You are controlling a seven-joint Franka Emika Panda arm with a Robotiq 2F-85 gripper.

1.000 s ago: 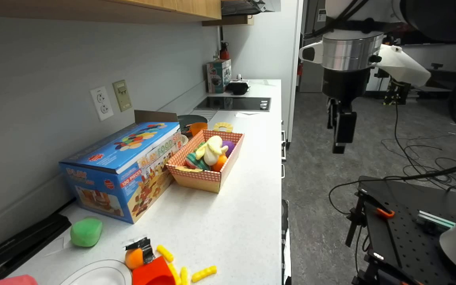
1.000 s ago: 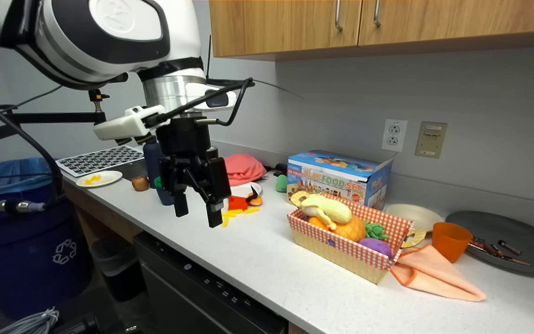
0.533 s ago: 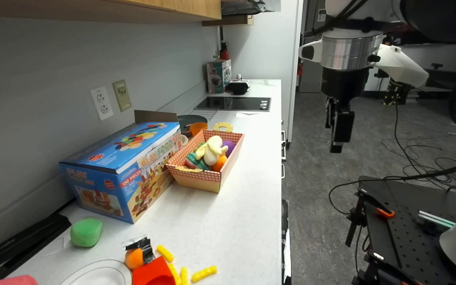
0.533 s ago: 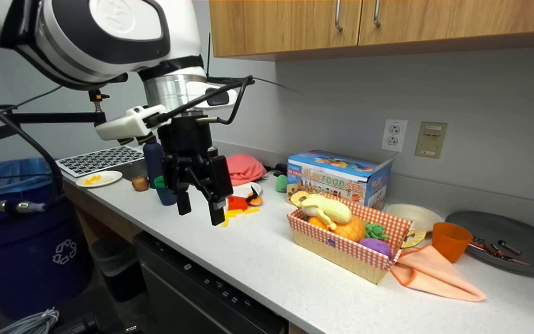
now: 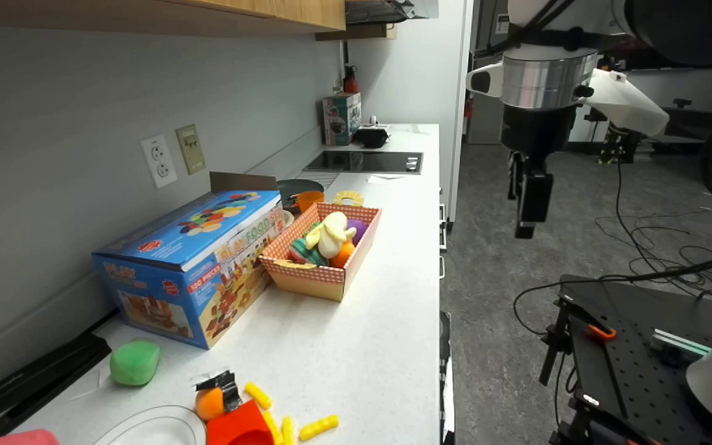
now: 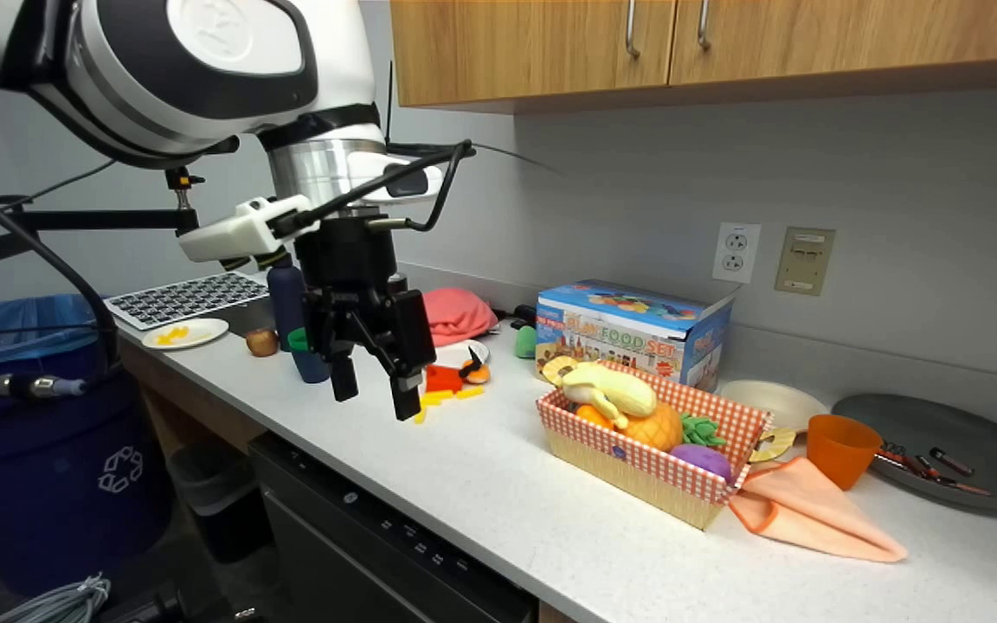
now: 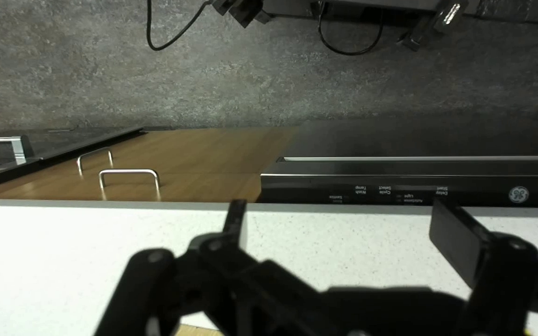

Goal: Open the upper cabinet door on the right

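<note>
The right-hand upper cabinet door [image 6: 862, 39], one of a pair, sits closed above the counter [image 6: 481, 467], bearing one handle [image 6: 704, 26]. Lower and well apart from it, one gripper [image 6: 375, 391] hangs in midair, its two fingers [image 6: 406, 402] spread apart. Below the doors are one blue box [image 6: 611, 346], one basket [image 6: 628, 478], one orange cup [image 6: 840, 450] and two wall plates [image 6: 736, 253].

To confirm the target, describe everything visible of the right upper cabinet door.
In an exterior view, only the lower part of the right upper cabinet door shows: a flat, tan panel with wood grain. It looks shut, its left edge right beside the neighbouring door. A metallic handle stands upright near its lower left corner. The door is above the counter, untouched by the end effector.
</note>
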